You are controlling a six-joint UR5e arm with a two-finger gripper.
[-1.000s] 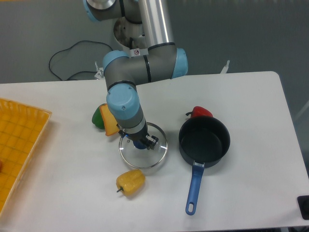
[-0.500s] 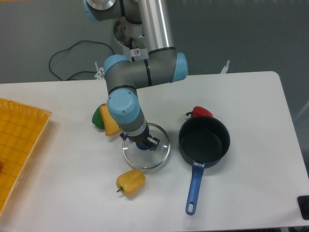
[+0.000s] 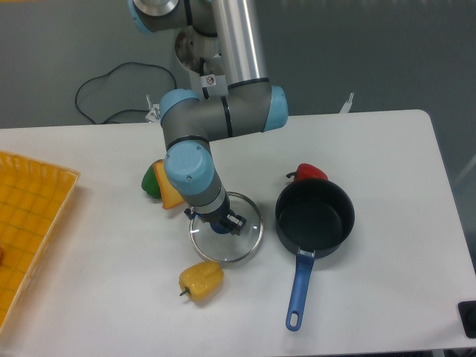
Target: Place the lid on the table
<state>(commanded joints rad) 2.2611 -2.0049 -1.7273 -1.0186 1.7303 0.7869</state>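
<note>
Gripper (image 3: 221,224) clamped on the knob of the lid (image 3: 226,238), just left of the pot (image 3: 315,217); whether lid touches the table (image 3: 387,156), cannot tell.

A dark pot (image 3: 314,217) with a blue handle, red (image 3: 309,172), yellow (image 3: 201,280) and green (image 3: 152,179) peppers, and a yellow tray (image 3: 30,216) are seen.
</note>
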